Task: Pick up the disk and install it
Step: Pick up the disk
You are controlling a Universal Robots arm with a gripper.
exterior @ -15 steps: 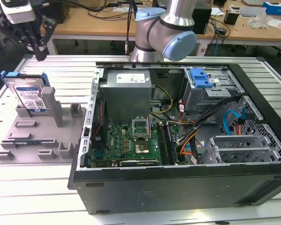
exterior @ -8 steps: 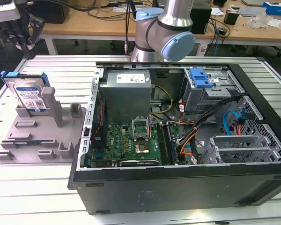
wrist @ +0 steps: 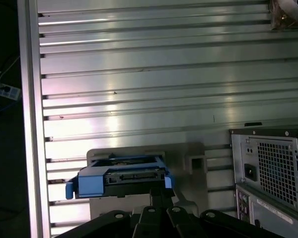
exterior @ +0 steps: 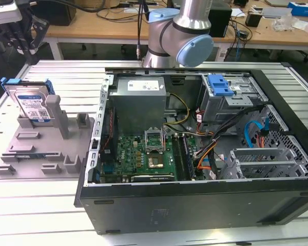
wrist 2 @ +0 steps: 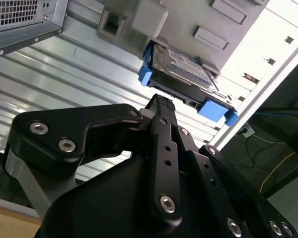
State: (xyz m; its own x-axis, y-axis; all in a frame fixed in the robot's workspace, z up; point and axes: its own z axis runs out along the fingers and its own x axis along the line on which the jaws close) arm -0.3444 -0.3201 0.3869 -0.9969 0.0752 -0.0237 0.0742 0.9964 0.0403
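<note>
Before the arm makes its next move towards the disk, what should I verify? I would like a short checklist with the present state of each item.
1. Silver hard drive in its blue plastic frame stands upright in the grey plastic holder: ok.
2. Black gripper points at the drive, apart from it: ok.
3. Jaws open for grasping: not ok, they look shut.
4. Black computer case lies open: ok.
5. Room inside the case for the drive: cannot tell.

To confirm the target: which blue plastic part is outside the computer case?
The disk, upright on the grey stand; the blue tab sits inside.
</note>
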